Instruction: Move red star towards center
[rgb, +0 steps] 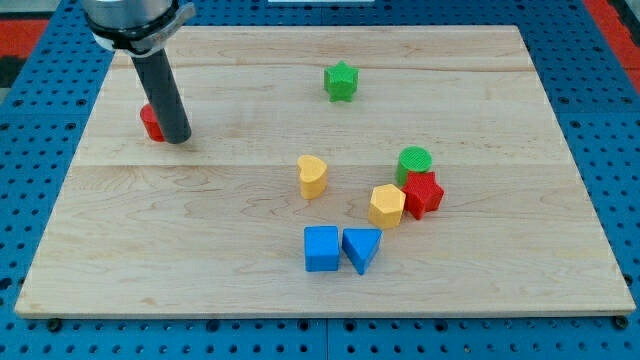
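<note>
The red star (424, 193) lies right of the board's middle, touching the green cylinder (414, 162) above it and the yellow hexagon (387, 206) on its left. My tip (178, 138) rests on the board at the view's upper left, far from the star. A small red block (150, 122) sits right behind the rod, partly hidden by it, but its rounded shape can be made out.
A yellow heart-like block (312, 175) stands near the board's middle. A blue cube (321, 248) and a blue triangle (361, 248) sit side by side below it. A green star (340, 81) lies near the top. The wooden board (520, 270) rests on a blue pegboard.
</note>
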